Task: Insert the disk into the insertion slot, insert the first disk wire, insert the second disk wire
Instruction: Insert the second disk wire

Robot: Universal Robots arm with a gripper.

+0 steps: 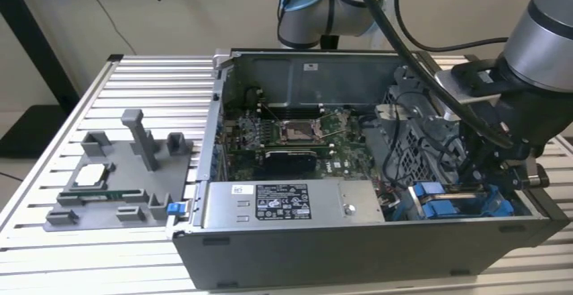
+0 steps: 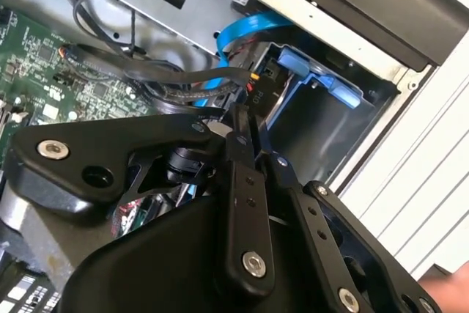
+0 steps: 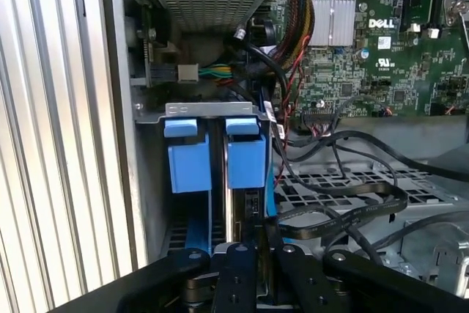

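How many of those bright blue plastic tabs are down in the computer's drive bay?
2, side by side in the first wrist view: one blue tab nearer the case wall, the other blue tab nearer the cables. More may be hidden.

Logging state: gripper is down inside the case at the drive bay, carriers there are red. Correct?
Not red: the carriers are bright blue, per the first wrist view. The gripper is indeed down inside the case at the drive bay.
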